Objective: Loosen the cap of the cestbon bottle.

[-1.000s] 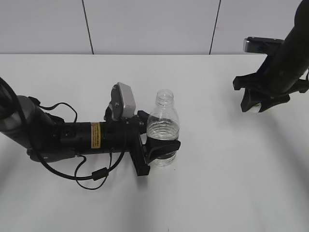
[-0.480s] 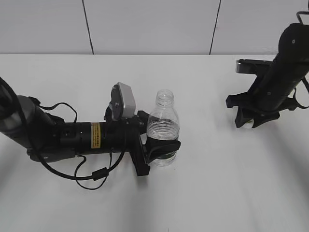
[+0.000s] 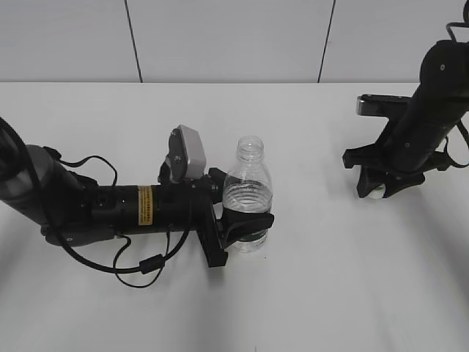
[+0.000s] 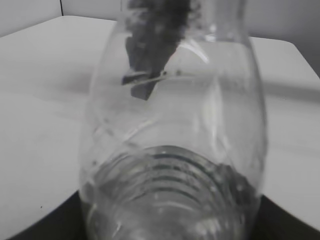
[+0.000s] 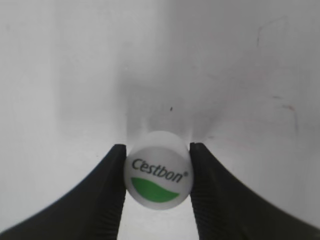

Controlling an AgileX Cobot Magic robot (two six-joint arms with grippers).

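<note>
The cestbon bottle [image 3: 248,196] stands upright mid-table, clear and ribbed, with an open neck and no cap on it. My left gripper [image 3: 245,224] is shut around its lower body; the bottle fills the left wrist view [image 4: 172,150]. The cap [image 5: 158,170], white with a green mark and "Cestbon" lettering, is held between the fingers of my right gripper [image 5: 158,172]. In the exterior view that gripper [image 3: 379,189] is low over the table at the right, with a bit of the white cap [image 3: 376,193] showing.
The white table [image 3: 330,286] runs to a pale panelled wall at the back. The left arm's black body and loose cables [image 3: 139,268] lie across the table's left half.
My right gripper has come down toward the table at the right with the cap in it. The left arm and the bottle have not moved.
</note>
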